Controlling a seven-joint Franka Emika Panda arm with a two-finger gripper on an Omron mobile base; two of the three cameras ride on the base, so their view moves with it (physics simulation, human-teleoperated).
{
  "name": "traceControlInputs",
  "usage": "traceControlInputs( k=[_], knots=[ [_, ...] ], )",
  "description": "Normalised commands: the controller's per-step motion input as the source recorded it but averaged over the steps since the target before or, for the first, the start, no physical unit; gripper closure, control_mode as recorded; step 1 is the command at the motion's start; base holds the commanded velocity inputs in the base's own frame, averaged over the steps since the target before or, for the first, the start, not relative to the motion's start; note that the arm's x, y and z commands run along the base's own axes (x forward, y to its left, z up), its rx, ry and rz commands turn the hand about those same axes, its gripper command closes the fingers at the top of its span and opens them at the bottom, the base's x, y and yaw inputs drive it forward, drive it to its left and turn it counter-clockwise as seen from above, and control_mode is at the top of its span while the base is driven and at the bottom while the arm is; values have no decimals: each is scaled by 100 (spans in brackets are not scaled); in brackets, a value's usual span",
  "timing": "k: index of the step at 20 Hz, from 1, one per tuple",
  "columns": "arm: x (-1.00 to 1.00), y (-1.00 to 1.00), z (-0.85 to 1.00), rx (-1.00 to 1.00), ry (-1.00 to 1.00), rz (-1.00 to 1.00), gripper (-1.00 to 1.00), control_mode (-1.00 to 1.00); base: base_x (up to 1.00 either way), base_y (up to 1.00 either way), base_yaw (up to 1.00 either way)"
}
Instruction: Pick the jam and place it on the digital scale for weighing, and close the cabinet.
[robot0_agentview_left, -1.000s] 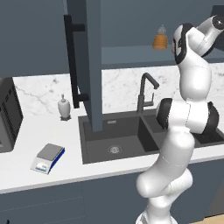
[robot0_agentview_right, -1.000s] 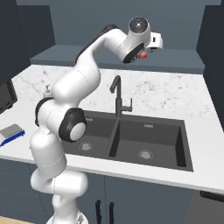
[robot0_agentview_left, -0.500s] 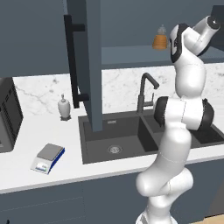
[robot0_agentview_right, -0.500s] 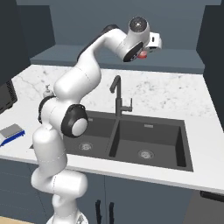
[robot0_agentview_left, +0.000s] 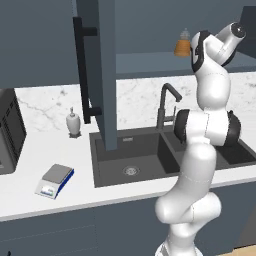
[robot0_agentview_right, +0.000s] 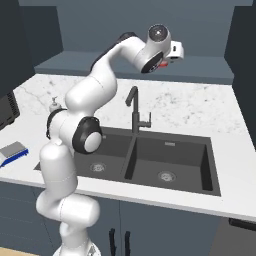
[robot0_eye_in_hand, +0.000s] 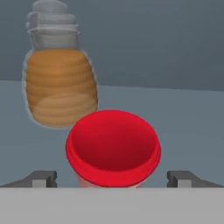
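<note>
The jam (robot0_eye_in_hand: 113, 148) sits on the open cabinet's (robot0_agentview_left: 100, 75) shelf, its bright red lid dead centre in the hand view with the amber bottle (robot0_eye_in_hand: 59, 78) just behind it at about ten o'clock. The gripper (robot0_eye_in_hand: 113, 178) is spread wide — one fingertip at each side of the jar, at nine and three o'clock from it, neither touching, nothing held. The jar looks small, rigid and light, probably glass with a smooth and somewhat slippery wall, so it should tolerate a firm squeeze but not a knock or a drop. The best hold is likely across the pale body just below the lid, where the lid's lip would stop it sliding out. The digital scale (robot0_agentview_left: 55, 181) waits on the counter (robot0_agentview_left: 30, 200) — far down at eight o'clock from the raised hand in the left base view.
</note>
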Motion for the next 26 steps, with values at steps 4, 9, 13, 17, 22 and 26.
traceControlInputs(
  k=[4, 9, 13, 17, 22, 26],
  knots=[
    [31, -1, -6, 0, 0, 1, -100, -100, 0, 0, 0],
    [27, 0, -8, 0, 0, 2, 100, -100, 0, 0, 0],
    [8, 4, -11, 0, 0, 1, 100, -100, 0, 0, 0],
    [-1, 23, -43, -2, 1, 3, 100, -100, 0, 0, 0],
    [-51, 81, -84, -1, -10, 7, 100, -100, 0, 0, 0],
    [-100, 83, -36, 1, -43, 5, 100, -100, 0, 0, 0]
  ],
)
